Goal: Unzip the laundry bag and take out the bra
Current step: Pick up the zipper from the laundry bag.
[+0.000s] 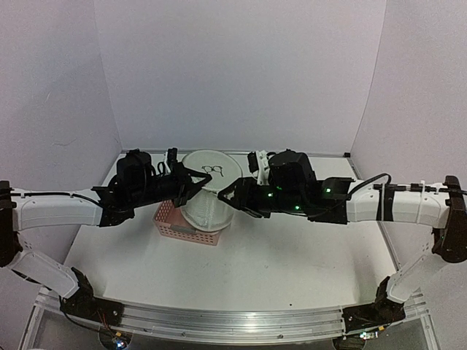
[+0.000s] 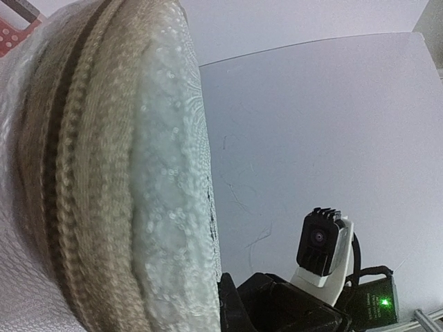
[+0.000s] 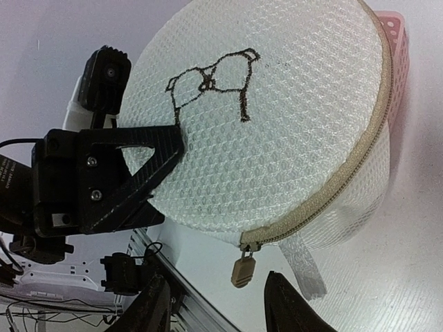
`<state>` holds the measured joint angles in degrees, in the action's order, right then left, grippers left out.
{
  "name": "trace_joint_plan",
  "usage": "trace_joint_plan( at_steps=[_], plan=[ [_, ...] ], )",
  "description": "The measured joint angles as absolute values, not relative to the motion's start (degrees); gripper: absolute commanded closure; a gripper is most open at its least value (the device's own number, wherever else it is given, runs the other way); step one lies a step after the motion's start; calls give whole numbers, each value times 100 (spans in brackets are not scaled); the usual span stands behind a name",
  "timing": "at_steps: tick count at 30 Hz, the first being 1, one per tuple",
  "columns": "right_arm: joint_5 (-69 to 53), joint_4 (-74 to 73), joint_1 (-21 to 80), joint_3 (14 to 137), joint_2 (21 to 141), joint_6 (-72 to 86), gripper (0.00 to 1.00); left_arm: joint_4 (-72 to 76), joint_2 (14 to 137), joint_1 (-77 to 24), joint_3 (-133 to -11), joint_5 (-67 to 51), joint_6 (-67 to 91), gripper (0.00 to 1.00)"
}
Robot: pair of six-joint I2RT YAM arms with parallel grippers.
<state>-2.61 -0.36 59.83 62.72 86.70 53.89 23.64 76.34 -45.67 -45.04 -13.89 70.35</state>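
Observation:
The laundry bag is a white mesh drum held up over the table, its round face with the black bra drawing turned upward. My left gripper is shut on the bag's rim; one black finger lies across the round face. In the left wrist view the bag's tan zipper band fills the left side. The zipper is closed, and its tan pull hangs free. My right gripper is open, one finger on each side of the pull, not touching it. The bra is hidden.
A pink slotted basket sits on the table under and behind the bag, its edge also showing in the right wrist view. A mesh strap dangles beside the pull. White walls enclose the table; a metal rail runs along the near edge.

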Motion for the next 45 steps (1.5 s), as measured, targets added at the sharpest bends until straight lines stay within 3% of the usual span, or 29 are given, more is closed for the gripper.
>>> trace_joint_plan(
  at_steps=[20, 25, 30, 45],
  plan=[
    [-84, -150, 5983, 6569, 9008, 5310, 73, 2290, 7634, -4569, -4534, -1439, 7032, 100],
    [-1, -193, 5983, 6587, 9063, 5251, 83, 2283, 7614, -4569, -4534, -1439, 7030, 100],
    [54, -242, 5983, 6591, 9074, 5229, 99, 2263, 7548, -4569, -4534, -1441, 7024, 100],
    [123, -301, 6005, 6379, 8816, 5081, 100, 2244, 7483, -4574, -4534, -1656, 6869, 100]
  ],
)
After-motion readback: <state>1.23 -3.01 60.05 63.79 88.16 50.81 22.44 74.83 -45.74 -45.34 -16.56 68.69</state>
